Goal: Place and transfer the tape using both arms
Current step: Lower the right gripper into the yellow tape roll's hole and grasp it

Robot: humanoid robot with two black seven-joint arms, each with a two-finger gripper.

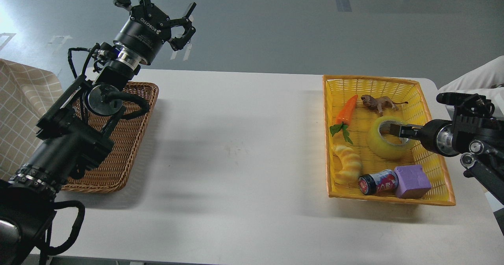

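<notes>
The tape [382,147], a translucent yellow roll with a pale core, lies tilted in the yellow basket [370,79] at the right. My right gripper [397,131] comes in from the right and its tip reaches into the roll's core opening, at the rim. Its fingers look narrow and I cannot tell them apart. My left gripper [159,7] is raised high at the upper left, above the far end of the brown wicker basket [126,151]. It is open and empty.
The yellow basket also holds a toy carrot [347,109], a small lion figure [378,102], a yellow croissant-shaped toy [349,164], a can [378,181] and a purple block [412,181]. A checked cloth [19,111] lies at the left edge.
</notes>
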